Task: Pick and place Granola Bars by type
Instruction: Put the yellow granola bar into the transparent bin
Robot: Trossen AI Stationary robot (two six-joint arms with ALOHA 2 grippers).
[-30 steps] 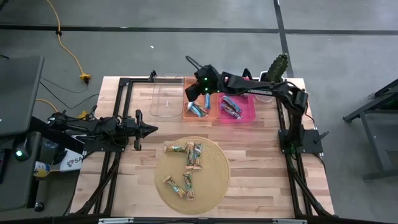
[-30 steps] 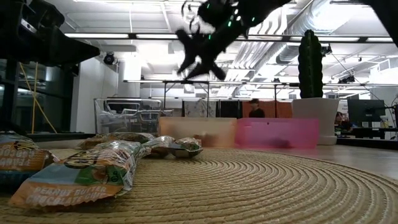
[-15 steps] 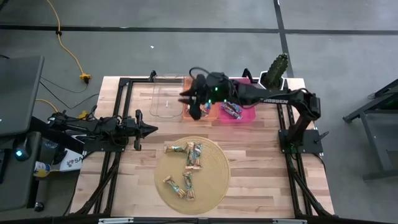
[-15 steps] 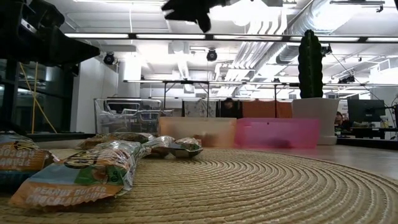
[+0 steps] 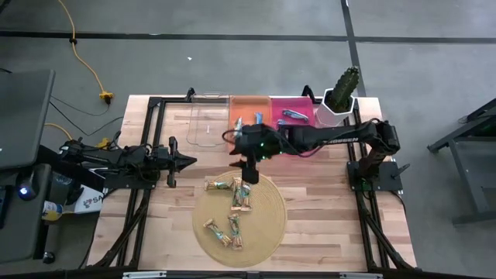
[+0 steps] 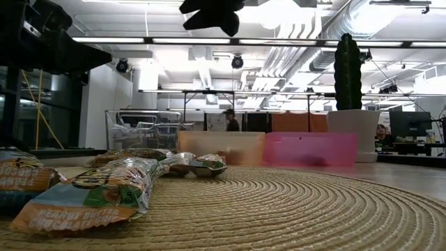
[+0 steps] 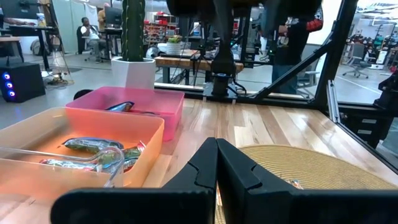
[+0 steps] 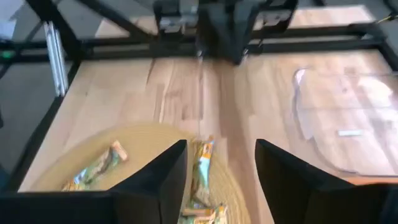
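— What is seen from above?

— The right gripper (image 5: 246, 164) is held over the far edge of the round woven mat (image 5: 267, 225), near the middle of the table (image 5: 325, 194). Six or so tan and green granola bars (image 5: 232, 194) are scattered on the mat. Along the far edge a clear bin (image 5: 208, 124), an orange bin (image 5: 248, 112) and a pink bin (image 5: 298, 116) are lined up, with a potted cactus (image 5: 341, 93) at the far right corner. The left gripper (image 5: 182, 161) is parked at the left edge, pointing inward.

— And at table height?

— The wrappers are shown close: crinkled foil, tan with green, printed lettering on the nearest one (image 6: 90, 199). The right gripper (image 6: 209, 14) is seen only as a dark shape high above the mat (image 6: 293, 209); its fingers cannot be made out here. A person (image 6: 230, 120) is seen far back in the room.

— What is added by the left wrist view?

— The bins' contents: blue-wrapped bars (image 7: 99, 155) lie in the orange bin (image 7: 87, 127), a dark silvery bar (image 7: 121, 106) in the pink bin (image 7: 155, 102). The left gripper (image 7: 216, 162) is closed, fingers touching, nothing between them.

— And the right wrist view?

— The right gripper (image 8: 217, 168) is partly open and empty, with one tan-green bar (image 8: 200, 165) framed between its fingers on the mat (image 8: 143, 146) below, and another bar (image 8: 99, 165) lying apart from it.
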